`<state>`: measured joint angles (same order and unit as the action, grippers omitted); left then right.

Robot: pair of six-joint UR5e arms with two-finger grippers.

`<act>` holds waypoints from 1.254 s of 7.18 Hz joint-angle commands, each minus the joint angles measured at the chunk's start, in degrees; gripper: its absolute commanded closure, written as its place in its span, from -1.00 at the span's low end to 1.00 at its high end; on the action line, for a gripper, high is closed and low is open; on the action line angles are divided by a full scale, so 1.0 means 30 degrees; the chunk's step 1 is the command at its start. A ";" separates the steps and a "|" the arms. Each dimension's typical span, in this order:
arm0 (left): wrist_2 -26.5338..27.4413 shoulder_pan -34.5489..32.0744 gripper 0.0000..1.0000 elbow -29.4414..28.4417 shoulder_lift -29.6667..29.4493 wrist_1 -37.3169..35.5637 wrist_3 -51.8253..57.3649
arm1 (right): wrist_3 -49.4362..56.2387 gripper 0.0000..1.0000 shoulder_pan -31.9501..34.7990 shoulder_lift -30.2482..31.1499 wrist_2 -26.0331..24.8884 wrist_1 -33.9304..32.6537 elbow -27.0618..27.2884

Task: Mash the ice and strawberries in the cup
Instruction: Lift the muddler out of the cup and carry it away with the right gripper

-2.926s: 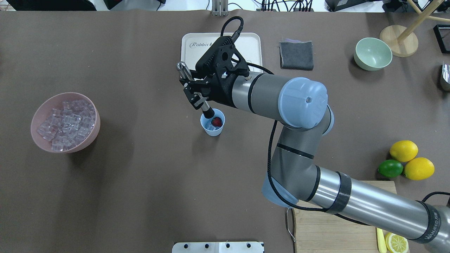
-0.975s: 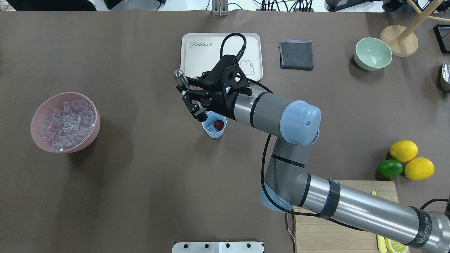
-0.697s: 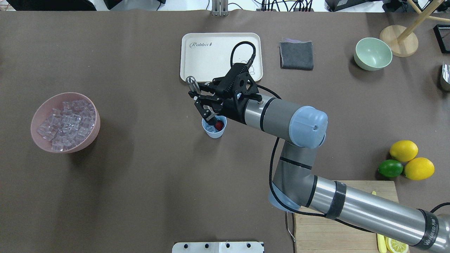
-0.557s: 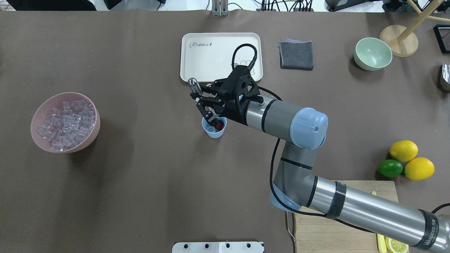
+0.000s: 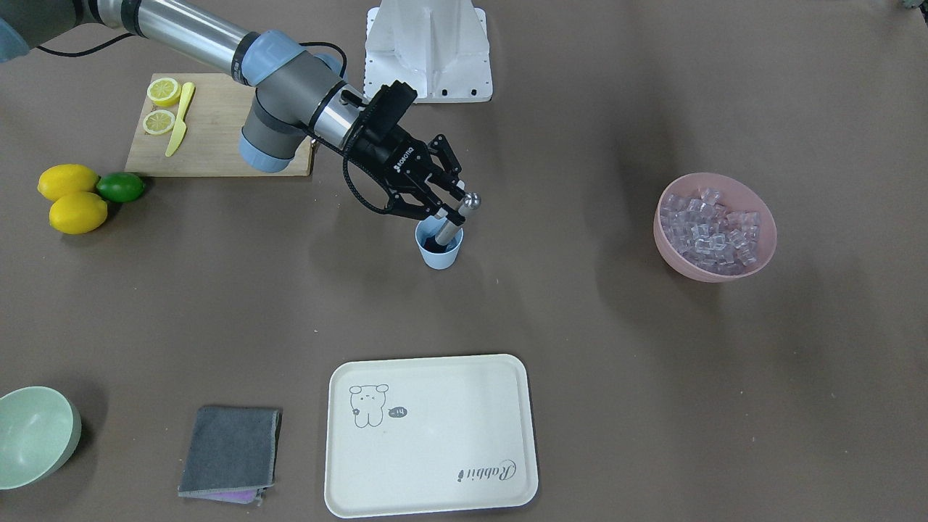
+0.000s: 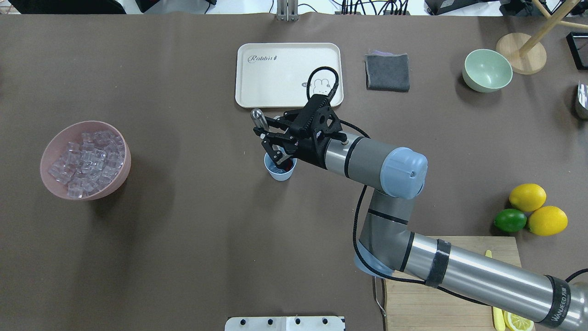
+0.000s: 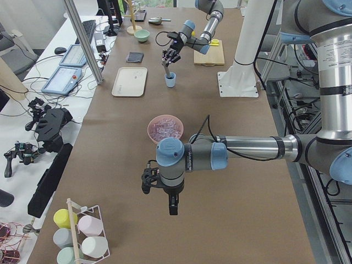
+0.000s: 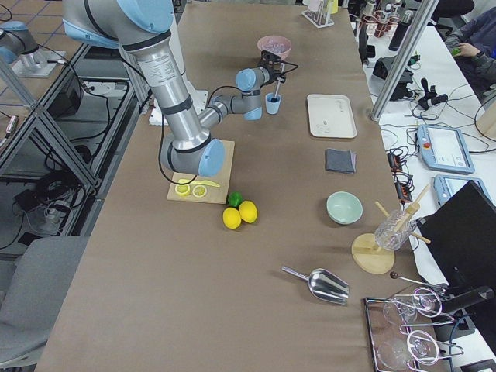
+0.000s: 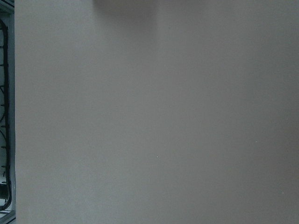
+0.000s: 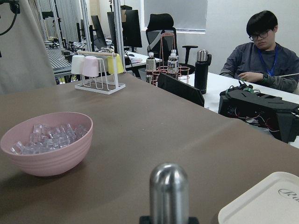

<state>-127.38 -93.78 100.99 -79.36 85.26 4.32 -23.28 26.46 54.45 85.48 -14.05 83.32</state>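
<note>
The pale blue cup (image 6: 278, 172) (image 5: 439, 254) stands mid-table, just in front of the tray. My right gripper (image 6: 272, 143) (image 5: 448, 212) is shut on a metal muddler (image 6: 257, 118) (image 5: 470, 201) (image 10: 169, 191), which leans with its dark lower end inside the cup. A sliver of the dark red strawberry (image 6: 287, 165) shows beside the muddler; any ice in the cup is hidden. More ice (image 6: 87, 158) (image 5: 707, 228) fills the pink bowl (image 6: 120, 177). My left gripper (image 7: 171, 202) hangs over bare table in the exterior left view only; it is open.
A cream tray (image 6: 257, 76) lies behind the cup, with a grey cloth (image 6: 387, 72) and a pale green bowl (image 6: 487, 70) to its right. Lemons (image 6: 527, 196) and a lime (image 6: 510, 220) sit by a wooden cutting board (image 6: 441, 303). A seated person (image 10: 266, 51) is beyond the table.
My right gripper has mostly just lowered. The muddler's tip went from beside the cup's rim down into the cup, covering most of the strawberry.
</note>
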 commanded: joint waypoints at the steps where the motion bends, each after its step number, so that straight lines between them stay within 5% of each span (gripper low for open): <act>1: -0.0022 0.0000 -0.97 0.0000 0.0000 0.0000 -0.0004 | -0.1134 1.00 0.0523 -0.0366 0.0071 -0.1892 0.1248; 6: -0.0751 0.0000 -0.97 0.0087 0.0000 -0.0030 -0.0033 | -0.6359 1.00 0.2806 -0.0133 0.2817 -1.5207 0.9036; 7: -0.2176 0.0000 -0.97 0.0146 -0.0058 -0.0030 -0.0033 | -0.6360 1.00 0.4030 0.0013 0.4682 -1.8429 1.0357; 9: -0.3330 0.0029 -0.97 0.0351 -0.0263 -0.0029 -0.0033 | -0.6389 1.00 0.7656 0.1148 1.2071 -2.1553 1.0662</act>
<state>-135.34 -93.76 101.73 -79.78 85.20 4.22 -42.33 42.69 55.52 107.94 -72.07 114.15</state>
